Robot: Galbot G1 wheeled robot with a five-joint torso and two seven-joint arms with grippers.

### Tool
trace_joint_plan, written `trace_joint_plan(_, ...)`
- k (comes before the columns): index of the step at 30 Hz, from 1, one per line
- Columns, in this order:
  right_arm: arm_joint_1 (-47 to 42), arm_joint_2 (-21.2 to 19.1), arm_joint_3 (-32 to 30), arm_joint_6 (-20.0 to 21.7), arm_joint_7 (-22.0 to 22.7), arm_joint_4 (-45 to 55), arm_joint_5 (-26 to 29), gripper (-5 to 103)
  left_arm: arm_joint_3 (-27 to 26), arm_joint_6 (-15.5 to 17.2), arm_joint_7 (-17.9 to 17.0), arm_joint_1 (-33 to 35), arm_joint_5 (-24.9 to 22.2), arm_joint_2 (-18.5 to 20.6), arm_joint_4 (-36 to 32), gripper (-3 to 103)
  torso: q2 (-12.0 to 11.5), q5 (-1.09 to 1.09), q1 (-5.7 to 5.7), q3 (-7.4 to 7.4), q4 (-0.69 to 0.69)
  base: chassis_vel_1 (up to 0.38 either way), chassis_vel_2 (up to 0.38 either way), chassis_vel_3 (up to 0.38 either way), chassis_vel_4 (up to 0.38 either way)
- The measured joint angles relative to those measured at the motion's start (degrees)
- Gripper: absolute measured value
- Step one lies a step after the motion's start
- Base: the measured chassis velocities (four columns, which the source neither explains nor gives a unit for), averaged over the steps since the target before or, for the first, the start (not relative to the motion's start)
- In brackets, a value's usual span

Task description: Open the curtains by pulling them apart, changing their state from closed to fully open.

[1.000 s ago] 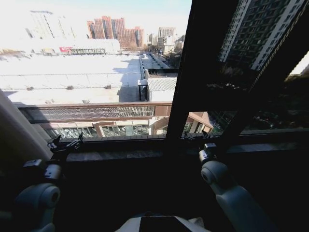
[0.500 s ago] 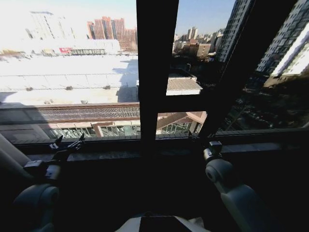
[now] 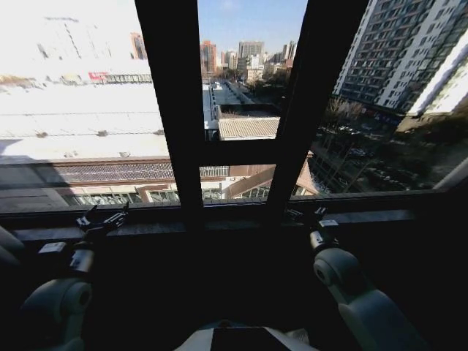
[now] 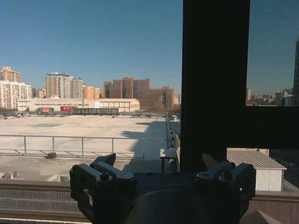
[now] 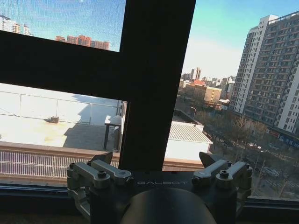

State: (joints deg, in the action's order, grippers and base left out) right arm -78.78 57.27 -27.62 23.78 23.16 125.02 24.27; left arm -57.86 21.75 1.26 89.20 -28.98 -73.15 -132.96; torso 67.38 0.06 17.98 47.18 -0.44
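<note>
- The left gripper [image 3: 102,219] and the right gripper [image 3: 306,214] are held low by the window sill [image 3: 219,225]; their jaws are spread wide and nothing is held.
- Only a pale fold of the curtains [image 3: 9,245] is seen, pushed to the far left edge.
- Open room is left between the dark frame bars [image 3: 172,110].

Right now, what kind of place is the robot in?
Probably a room high up in a city building: dark window-frame bars stand in front of it, with a wide flat pale rooftop below and a tall grey tower block across the way.
</note>
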Motion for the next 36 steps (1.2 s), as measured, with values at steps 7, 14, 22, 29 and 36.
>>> trace_joint_plan(7,0.07,0.15,0.17,-0.07,0.14,0.22,-0.09,100,-0.23,0.11,0.0,0.27,-0.01,0.19,-0.34,100,0.0,-0.1,0.01,0.0,0.0,0.174,-0.229,-0.148,0.207)
trace_joint_plan(14,0.16,1.03,0.33,-0.06,0.25,0.34,-0.13,100,-0.71,-0.04,0.04,1.32,-0.04,0.11,-0.68,100,0.0,-0.07,0.02,0.0,0.01,0.328,-0.228,-0.358,0.255)
trace_joint_plan(22,-0.1,1.72,0.67,0.03,0.33,1.14,-0.13,100,-0.98,-0.79,0.34,2.1,-0.17,0.17,-1.13,100,0.06,-0.03,-0.07,-0.04,-0.01,0.254,-0.358,-0.223,0.341)
trace_joint_plan(29,-0.78,2.45,0.86,0.08,0.73,2.0,-0.49,100,-1.1,-1.57,0.72,2.62,-0.33,0.12,-1.32,100,-0.03,-0.04,0.05,0.03,0.02,-0.094,-0.204,0.068,0.242)
trace_joint_plan(36,-1.94,3.24,0.83,0.07,1.02,2.59,-2.03,100,-1.3,-2.13,1.56,2.89,-0.5,0.13,-1.37,100,-0.04,-0.07,0.06,0.02,0.0,-0.186,-0.217,0.18,0.208)
